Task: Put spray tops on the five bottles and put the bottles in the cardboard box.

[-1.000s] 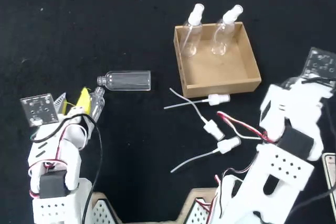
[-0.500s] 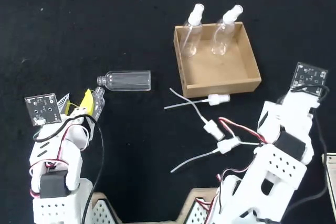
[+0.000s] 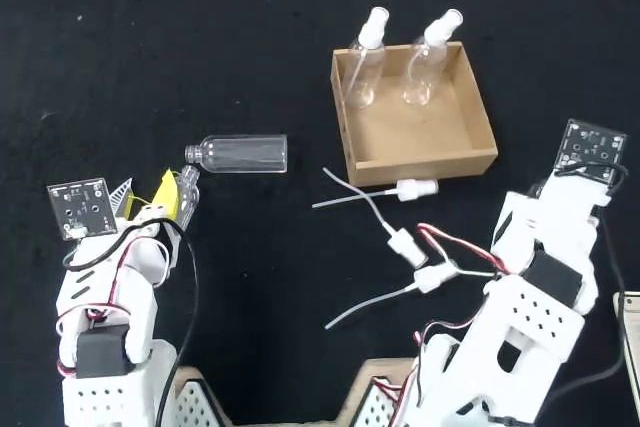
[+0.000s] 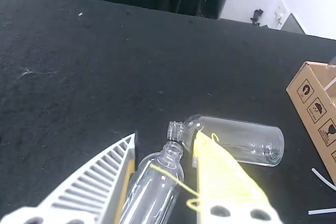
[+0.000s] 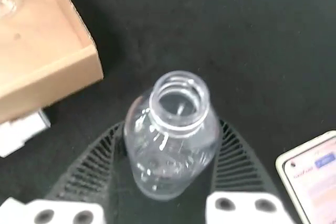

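Left fingers [image 3: 161, 192] sit lower left in the high view beside a small bottle [image 3: 186, 197]; a lying bottle [image 3: 245, 154] is just above, three spray tops [image 3: 418, 188] at centre, the cardboard box [image 3: 420, 165] upper right. Left wrist view: they are part open by the small bottle [image 4: 155, 182] at lower centre. Right wrist view: right fingers [image 5: 89, 177] clamp an upright bottle [image 5: 172, 140], centre

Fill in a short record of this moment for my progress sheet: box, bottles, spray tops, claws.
box: cardboard box holds two capped bottles
loose spray tops: three, on the table near the box
lying bottle: uncapped, on its side
left claw: part open by the uncapped left bottle
right claw: closed on the uncapped right-held bottle
bottles left to cap: three
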`<state>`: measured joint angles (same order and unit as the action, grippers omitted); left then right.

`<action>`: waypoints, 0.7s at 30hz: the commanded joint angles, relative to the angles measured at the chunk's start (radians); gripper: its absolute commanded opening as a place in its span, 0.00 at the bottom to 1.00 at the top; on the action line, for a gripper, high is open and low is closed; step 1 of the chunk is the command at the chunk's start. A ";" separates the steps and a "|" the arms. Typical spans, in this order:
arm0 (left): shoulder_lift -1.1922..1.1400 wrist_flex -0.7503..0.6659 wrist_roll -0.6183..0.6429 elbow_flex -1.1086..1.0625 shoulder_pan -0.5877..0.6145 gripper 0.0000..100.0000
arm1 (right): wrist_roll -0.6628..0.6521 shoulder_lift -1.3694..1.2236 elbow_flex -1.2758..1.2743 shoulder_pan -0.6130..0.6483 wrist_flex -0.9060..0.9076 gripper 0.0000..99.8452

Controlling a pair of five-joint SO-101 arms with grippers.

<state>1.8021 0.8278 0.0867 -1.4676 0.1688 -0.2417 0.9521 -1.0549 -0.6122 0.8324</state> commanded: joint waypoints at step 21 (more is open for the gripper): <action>-0.017 0.241 -0.322 0.186 -0.404 0.18 | -0.009 0.033 0.332 -0.025 0.299 0.11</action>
<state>1.7990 1.0226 -0.1619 -1.3571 -0.1320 -0.2432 0.9521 -0.7833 -0.6183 1.1316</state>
